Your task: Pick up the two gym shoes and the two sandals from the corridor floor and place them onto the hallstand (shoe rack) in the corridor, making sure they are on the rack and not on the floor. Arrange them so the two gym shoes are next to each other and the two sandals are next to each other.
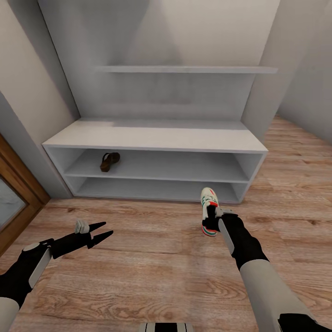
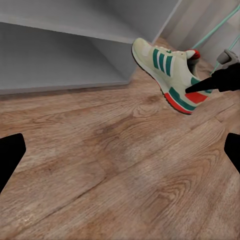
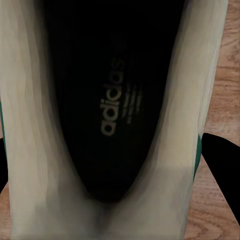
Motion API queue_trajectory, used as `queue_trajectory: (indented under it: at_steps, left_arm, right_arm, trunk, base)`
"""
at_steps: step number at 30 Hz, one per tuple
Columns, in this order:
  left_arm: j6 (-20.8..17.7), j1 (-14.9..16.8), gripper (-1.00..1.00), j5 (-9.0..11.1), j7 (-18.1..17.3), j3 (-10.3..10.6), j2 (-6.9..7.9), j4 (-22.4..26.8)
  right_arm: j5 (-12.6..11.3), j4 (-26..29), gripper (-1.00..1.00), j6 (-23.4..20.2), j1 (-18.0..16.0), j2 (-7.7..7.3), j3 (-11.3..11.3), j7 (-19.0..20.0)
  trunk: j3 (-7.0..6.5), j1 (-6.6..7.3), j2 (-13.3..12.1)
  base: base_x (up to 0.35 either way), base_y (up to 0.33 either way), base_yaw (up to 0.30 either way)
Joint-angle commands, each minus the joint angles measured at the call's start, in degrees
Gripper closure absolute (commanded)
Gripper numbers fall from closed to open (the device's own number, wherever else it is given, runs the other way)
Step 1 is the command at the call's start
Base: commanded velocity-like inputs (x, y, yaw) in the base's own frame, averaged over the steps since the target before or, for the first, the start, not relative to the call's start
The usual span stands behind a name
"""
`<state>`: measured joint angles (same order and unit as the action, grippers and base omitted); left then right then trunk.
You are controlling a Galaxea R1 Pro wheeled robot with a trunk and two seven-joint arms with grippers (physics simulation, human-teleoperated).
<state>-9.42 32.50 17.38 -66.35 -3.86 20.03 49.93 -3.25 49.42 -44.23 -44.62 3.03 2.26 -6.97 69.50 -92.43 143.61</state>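
Note:
A white gym shoe (image 1: pixel 208 203) with green stripes and a red heel is held by my right gripper (image 1: pixel 211 222), which is shut across its heel. The shoe hangs low over the corridor floor (image 1: pixel 152 258), toe tilted up toward the hallstand (image 1: pixel 157 138). The left wrist view has the same gym shoe (image 2: pixel 165 70) from the side, with a right fingertip (image 2: pixel 210 84) on it. The right wrist view looks into the gym shoe (image 3: pixel 110 100) and its dark insole, the right gripper (image 3: pixel 117 172) astride it. A brown sandal (image 1: pixel 109 162) lies on the upper shelf tier, at its left. My left gripper (image 1: pixel 100 233) hangs open above the floor.
A wooden door frame (image 1: pixel 18 184) stands at the left wall. Grey walls close in on both sides of the hallstand, and a high shelf (image 1: pixel 184 69) crosses its back panel. Wood floor stretches away to the right of the rack.

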Motion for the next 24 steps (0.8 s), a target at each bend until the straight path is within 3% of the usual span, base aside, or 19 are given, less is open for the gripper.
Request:
queue_trajectory:
  at_steps: [1,10,18,24]
  left_arm:
    - [-0.6,0.02,-1.0,0.27,-0.2,-0.01,0.01,0.0]
    - [-0.6,0.02,-1.0,0.23,-0.19,-0.01,0.01,0.0]
    - [-0.66,0.02,-1.0,0.2,-0.19,0.14,0.01,0.0]
    - [-0.65,0.02,-1.0,0.19,-0.19,0.16,0.01,0.0]
  right_arm:
    - [-0.36,0.08,1.0,-0.2,-0.02,0.05,0.09,-0.38]
    - [-0.27,0.07,1.0,-0.12,-0.01,0.05,0.07,-0.41]
    - [3.72,0.06,1.0,-0.16,-0.02,0.05,0.1,-0.39]
    - [4.42,0.13,1.0,-0.09,-0.02,0.05,0.13,-0.34]
  trunk:
    - [0.05,0.01,0.02]
    - [0.1,0.01,0.02]
    - [0.5,0.01,0.02]
    - [0.75,0.01,0.02]
  base:
    - [0.0,0.0,0.0]
    - [0.0,0.0,0.021]
    - [0.047,-0.062,0.198]
    - [0.06,-0.082,0.155]
